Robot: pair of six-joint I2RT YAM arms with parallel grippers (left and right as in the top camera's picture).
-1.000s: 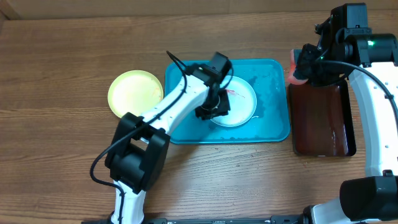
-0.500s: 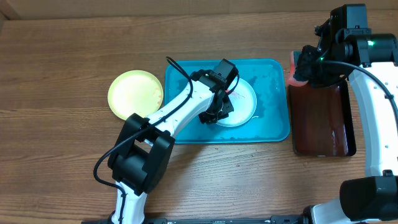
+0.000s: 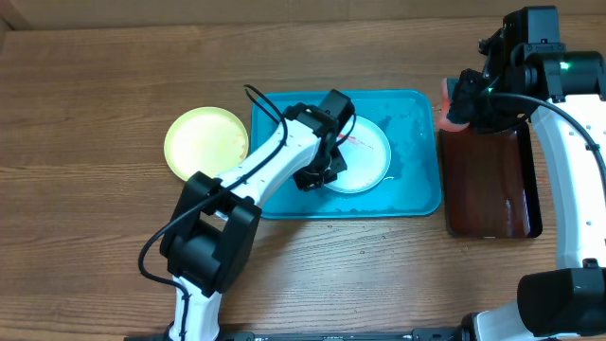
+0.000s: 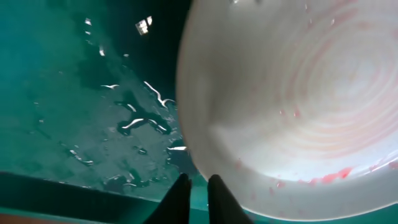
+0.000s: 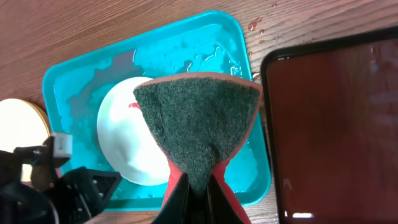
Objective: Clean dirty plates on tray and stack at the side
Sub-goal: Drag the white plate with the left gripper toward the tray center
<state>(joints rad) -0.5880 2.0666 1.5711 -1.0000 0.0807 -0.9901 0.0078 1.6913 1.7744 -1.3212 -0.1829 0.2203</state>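
Left hand shifted left, now beside plate rim.

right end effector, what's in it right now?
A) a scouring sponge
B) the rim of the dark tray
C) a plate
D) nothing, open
A: in the right wrist view the right end effector is shut on a red sponge with a dark green scouring face, while the white plate lies below on the turquoise tray.
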